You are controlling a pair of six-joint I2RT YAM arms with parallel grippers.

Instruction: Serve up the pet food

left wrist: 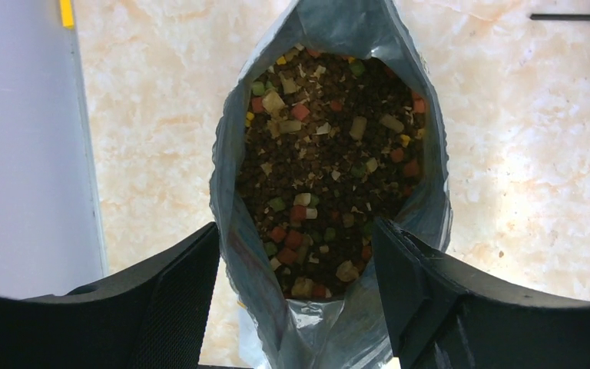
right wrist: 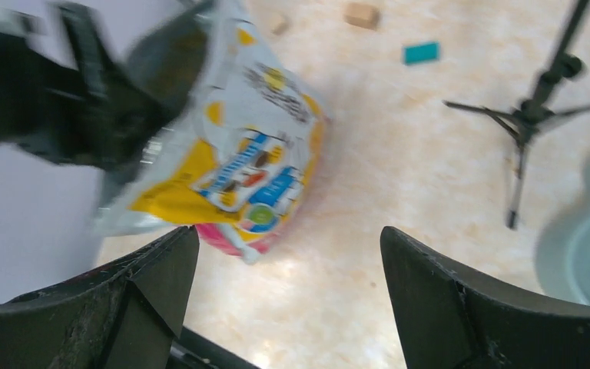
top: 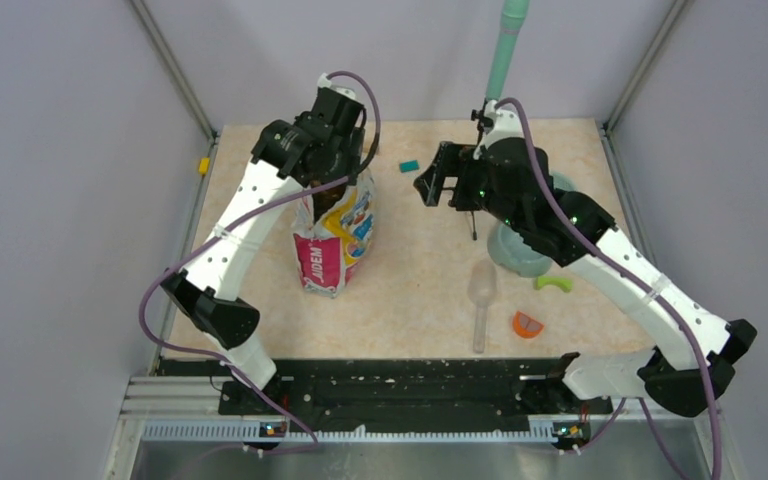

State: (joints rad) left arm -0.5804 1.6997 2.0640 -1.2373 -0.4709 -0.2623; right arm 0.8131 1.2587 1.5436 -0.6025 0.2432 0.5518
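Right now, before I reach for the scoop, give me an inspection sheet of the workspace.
Surface: beige marbled tabletop, evenly lit.
Job's things: crinkly yellow-white-pink pet food bag upright, open; brown kibble inside; clear plastic scoop lying flat; pale teal bowl partly under right arm.
Clutter: small teal block, green curved piece, orange wedge, black mini tripod.
Claws: left claw open, straddling bag mouth; right claw open, empty.
Cables: purple cables looping along both arms.
Surroundings: pale enclosure walls.

left gripper: jaws wide, pointing down | right gripper: jaws wide, mid-air
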